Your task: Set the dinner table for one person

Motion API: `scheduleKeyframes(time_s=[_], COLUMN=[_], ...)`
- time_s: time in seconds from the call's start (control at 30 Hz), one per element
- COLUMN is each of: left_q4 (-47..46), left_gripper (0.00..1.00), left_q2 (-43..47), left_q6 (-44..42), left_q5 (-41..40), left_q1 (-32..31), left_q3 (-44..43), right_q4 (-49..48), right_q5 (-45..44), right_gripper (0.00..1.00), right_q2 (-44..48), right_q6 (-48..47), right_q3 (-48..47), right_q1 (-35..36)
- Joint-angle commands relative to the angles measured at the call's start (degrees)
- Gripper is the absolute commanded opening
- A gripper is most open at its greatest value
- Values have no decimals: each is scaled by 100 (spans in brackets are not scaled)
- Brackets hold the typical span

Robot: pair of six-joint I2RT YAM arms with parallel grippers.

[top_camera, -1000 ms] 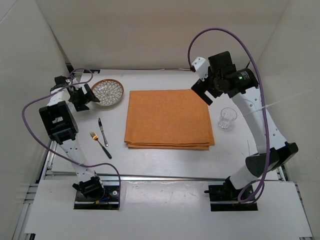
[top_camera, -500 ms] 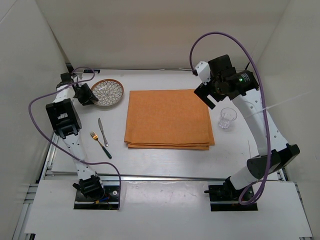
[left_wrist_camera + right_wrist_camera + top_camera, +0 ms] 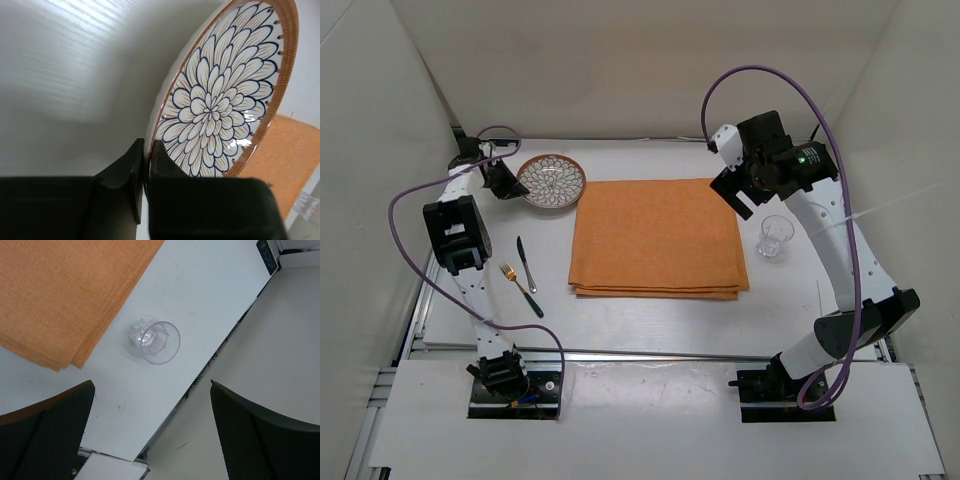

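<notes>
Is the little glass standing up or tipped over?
Standing up. The right wrist view looks down into the open mouth of the glass, its base on the dinner table beside the orange placemat.

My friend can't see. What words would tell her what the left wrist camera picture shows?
The left gripper pinches the rim of a round plate painted with a big dark-blue flower and a brown edge. White tabletop lies to its left, and an orange placemat shows at the right.
</notes>
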State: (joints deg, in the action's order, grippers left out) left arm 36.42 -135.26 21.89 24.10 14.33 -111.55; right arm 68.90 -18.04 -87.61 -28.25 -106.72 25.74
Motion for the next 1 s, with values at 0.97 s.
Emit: scheduleKeyframes(time_s=[0.97], left_q4=[-337], left_gripper=[11], left_q2=[3779], left_q6=[342], left_q5=[1986], left_q1=[-1326], left_q3=[2716], right_q4=[-325], right_q5=[-41], right_gripper=[100], right_q2=[412], right_q6=[13], right_q3=[248], right_q1=[-622])
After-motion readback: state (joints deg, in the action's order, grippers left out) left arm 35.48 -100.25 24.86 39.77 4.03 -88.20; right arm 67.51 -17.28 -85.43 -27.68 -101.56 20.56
